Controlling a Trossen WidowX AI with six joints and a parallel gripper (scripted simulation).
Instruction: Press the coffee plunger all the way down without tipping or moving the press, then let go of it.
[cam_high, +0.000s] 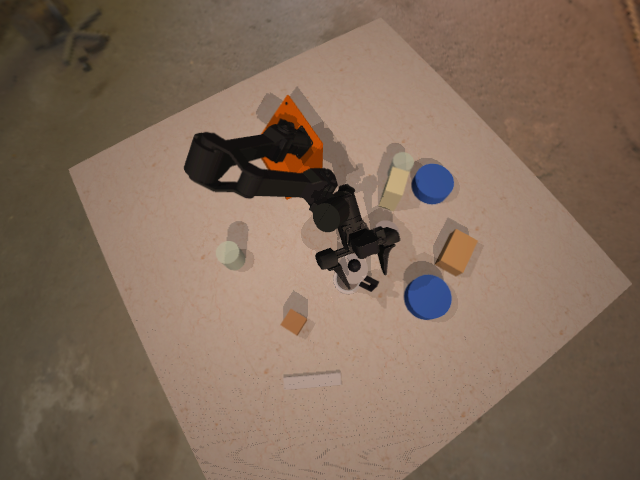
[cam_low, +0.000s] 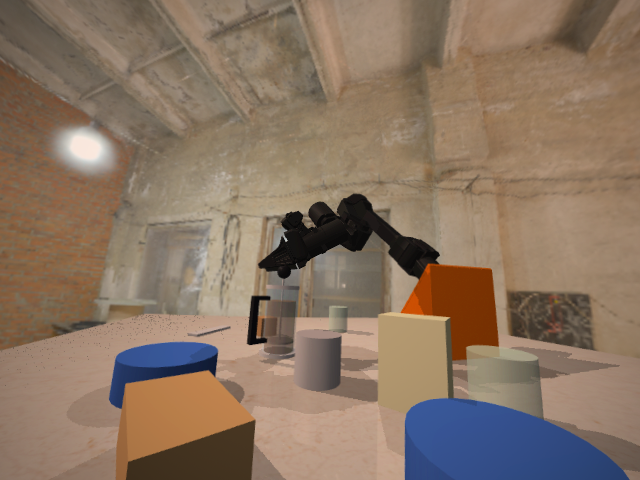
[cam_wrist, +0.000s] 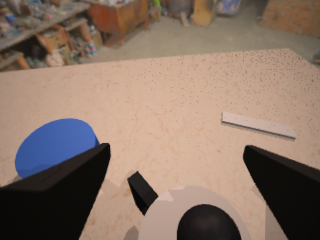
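The glass coffee press (cam_low: 279, 320) (cam_wrist: 142, 191) stands upright on the table (cam_high: 155, 206), with its black handle (cam_high: 368, 283) (cam_low: 256, 320) at its side. Its black plunger knob (cam_high: 354, 265) (cam_low: 282, 270) (cam_wrist: 209, 224) sits low, just above the white lid. My gripper (cam_high: 364, 273) (cam_low: 273, 263) (cam_wrist: 177, 150) is open wide. Its fingers stand on either side of the knob, clear of it, and hold nothing.
Near the press stand two blue cylinders (cam_high: 432, 182) (cam_high: 427, 297) (cam_wrist: 52, 145), an orange box (cam_high: 456, 251), a small orange cube (cam_high: 293, 321), a cream block (cam_high: 395, 187), a grey cylinder (cam_low: 316, 359) and pale cylinders (cam_high: 230, 254) (cam_high: 402, 161). A white flat bar (cam_high: 312, 380) (cam_wrist: 258, 125) lies further out.
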